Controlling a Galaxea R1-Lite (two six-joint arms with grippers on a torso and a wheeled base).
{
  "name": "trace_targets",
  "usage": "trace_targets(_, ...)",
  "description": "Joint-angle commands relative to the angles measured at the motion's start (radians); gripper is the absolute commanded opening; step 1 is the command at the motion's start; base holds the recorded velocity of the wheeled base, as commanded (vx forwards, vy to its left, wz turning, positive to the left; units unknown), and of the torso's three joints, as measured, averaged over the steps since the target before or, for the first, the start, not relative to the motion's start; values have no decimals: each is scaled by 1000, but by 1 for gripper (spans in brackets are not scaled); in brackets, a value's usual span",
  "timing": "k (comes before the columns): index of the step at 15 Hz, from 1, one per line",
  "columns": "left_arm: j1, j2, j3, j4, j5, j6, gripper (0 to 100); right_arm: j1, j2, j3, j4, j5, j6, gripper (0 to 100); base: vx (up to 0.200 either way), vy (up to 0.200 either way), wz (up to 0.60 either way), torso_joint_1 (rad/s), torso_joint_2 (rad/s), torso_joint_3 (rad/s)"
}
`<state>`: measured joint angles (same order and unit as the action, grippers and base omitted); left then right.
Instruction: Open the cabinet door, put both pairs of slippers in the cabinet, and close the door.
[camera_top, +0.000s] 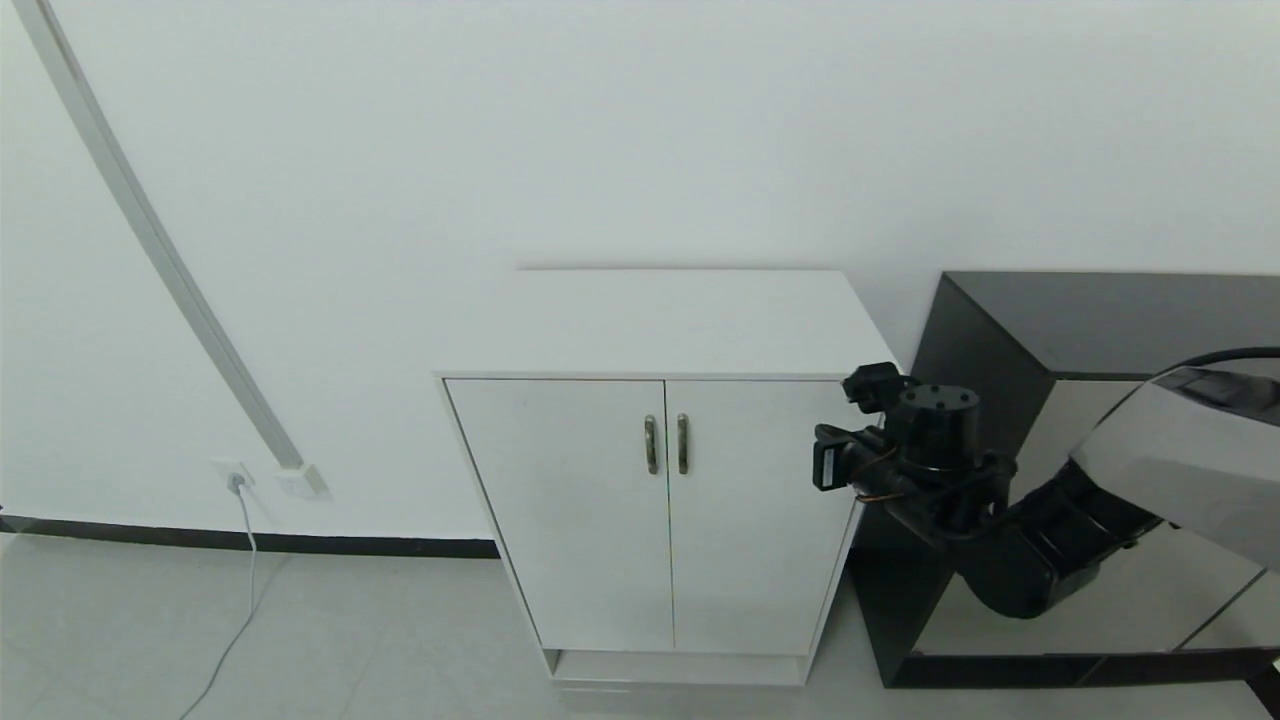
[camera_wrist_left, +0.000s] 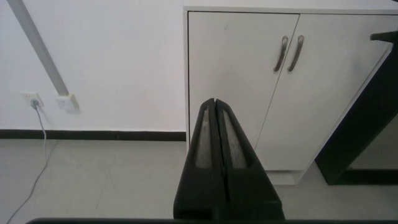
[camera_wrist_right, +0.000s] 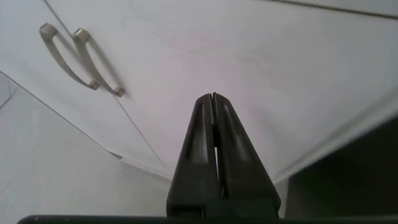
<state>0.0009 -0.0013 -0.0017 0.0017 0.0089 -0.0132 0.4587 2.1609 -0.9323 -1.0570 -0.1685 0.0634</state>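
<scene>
Cabinet upright, doors closed | handles vertical | right pincer pinched, seemingly near doors

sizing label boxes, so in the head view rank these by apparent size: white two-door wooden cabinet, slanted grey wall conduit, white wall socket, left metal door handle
1. white two-door wooden cabinet
2. slanted grey wall conduit
3. white wall socket and left metal door handle: both small, too alike to rank

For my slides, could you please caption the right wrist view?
Shut right gripper before the closed cabinet doors, handles nearby.
</scene>
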Motion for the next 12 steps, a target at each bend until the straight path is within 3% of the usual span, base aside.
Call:
trace_targets(1, 1, 1, 0, 0, 0, -1, 0, -43, -150, 127, -9, -32, -1, 0, 0, 0, 0, 0, 0, 0)
trace_targets(7, 1, 1, 0, 0, 0, -1, 0, -160, -438, 441, -6, -149, -1, 0, 0, 0, 0, 0, 0, 0)
trace_targets(12, 1, 1, 0, 0, 0, -2, 0, -184, -708, 739, -4, -152, -1, 0, 0, 0, 0, 0, 0, 0)
